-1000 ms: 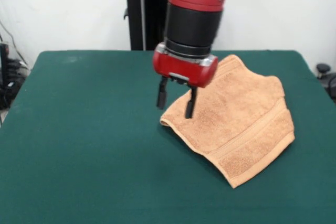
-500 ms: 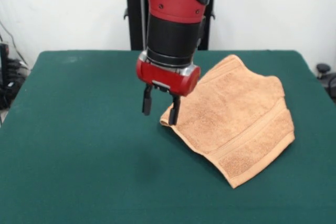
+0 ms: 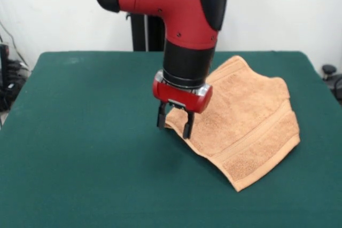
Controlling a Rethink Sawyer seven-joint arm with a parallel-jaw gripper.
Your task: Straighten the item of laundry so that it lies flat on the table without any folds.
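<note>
The item of laundry (image 3: 240, 126) is a tan terry towel lying on the right half of the table (image 3: 80, 148). It lies mostly spread, with a woven band near its lower right edge and a folded, doubled edge along its left side. My gripper (image 3: 173, 124) hangs from the red and black arm right over that left corner. Its two black fingers are open and straddle the corner, with their tips low, close to the cloth. The part of the towel behind the wrist is hidden.
The dark green table stretches wide to the left and in front of the towel. A black stand (image 3: 145, 33) rises behind the far edge. Cables and dark gear (image 3: 8, 78) sit off the table's left side.
The gripper shifted slightly left, then slightly back right and dropped lower over the towel's left corner. The towel has not moved.
</note>
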